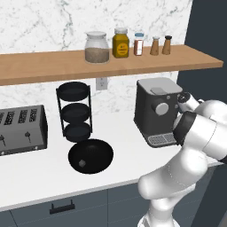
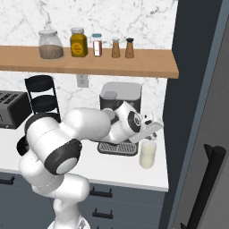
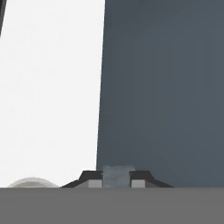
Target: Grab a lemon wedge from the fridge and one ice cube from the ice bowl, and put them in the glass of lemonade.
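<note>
In the hand view my gripper (image 3: 114, 177) is shut on the ice cube (image 3: 117, 174), a small pale grey block held between the two dark fingertips. In the right base view the gripper (image 2: 154, 129) hangs just above the glass of lemonade (image 2: 148, 154), which stands on the counter beside the coffee machine. A pale curve of the glass rim (image 3: 33, 181) peeks in at the lower left of the hand view. The ice bowl (image 1: 91, 155) lies further left on the counter with another tiny grey cube (image 1: 82, 164) in it. The fridge (image 2: 197, 89) rises at the right. The lemon wedge is out of view.
The coffee machine (image 1: 157, 111) stands to the left of the glass. A three-tier black rack (image 1: 75, 113) and a toaster (image 1: 20, 128) sit to the left. A wooden shelf (image 1: 53, 64) with jars runs overhead. The fridge side (image 3: 162, 87) is close to the hand.
</note>
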Motion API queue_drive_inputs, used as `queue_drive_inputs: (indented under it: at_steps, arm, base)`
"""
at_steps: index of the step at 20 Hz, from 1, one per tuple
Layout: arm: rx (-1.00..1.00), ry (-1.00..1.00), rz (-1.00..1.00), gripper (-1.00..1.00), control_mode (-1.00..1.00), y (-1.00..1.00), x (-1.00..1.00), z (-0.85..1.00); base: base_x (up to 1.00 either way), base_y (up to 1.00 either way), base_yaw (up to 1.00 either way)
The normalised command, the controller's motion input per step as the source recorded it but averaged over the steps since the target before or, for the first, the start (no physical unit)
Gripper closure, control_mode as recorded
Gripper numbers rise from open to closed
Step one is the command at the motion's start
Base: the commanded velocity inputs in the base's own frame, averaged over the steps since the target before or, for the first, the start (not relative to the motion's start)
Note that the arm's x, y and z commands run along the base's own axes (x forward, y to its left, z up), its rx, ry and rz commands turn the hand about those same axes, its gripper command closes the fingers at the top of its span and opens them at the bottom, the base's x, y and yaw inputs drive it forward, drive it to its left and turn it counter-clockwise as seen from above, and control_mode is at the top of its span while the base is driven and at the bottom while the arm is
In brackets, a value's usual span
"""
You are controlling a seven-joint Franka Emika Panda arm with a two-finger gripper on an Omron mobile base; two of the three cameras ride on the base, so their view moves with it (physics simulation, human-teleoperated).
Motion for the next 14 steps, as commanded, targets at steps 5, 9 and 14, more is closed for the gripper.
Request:
queue_drive_inputs:
  at_steps: [5,9,14]
  arm:
    - [-0.04,0.00,0.00,1.00,-1.00,0.00,0.03,-0.24]
    - [0.00,0.00,0.00,1.00,-1.00,0.00,-0.28,0.02]
    - [0.00,0.00,0.00,1.00,-1.00,0.08,-0.48,0.04]
  base:
    - [0.00,0.00,0.00]
    - [0.00,0.00,0.00]
    - [0.00,0.00,0.00]
